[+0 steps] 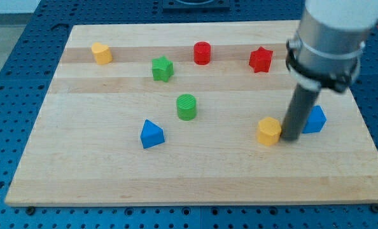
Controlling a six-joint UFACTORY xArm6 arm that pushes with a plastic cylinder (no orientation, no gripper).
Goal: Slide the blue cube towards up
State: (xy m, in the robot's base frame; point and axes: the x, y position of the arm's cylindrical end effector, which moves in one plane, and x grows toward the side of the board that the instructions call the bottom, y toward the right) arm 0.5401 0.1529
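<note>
The blue cube (315, 119) lies on the wooden board at the view's right, partly hidden behind my rod. My tip (291, 138) rests on the board at the cube's lower left, touching or nearly touching it. A yellow hexagonal block (269, 130) sits just left of the tip, very close to it. The rod stands between the two blocks.
A blue triangular block (151, 134) lies at lower centre-left. A green cylinder (186, 107) stands at centre and a green star-like block (162, 69) above it. Along the top are a yellow block (101, 53), a red cylinder (202, 53) and a red star (260, 60). The board's right edge (367, 127) is near the blue cube.
</note>
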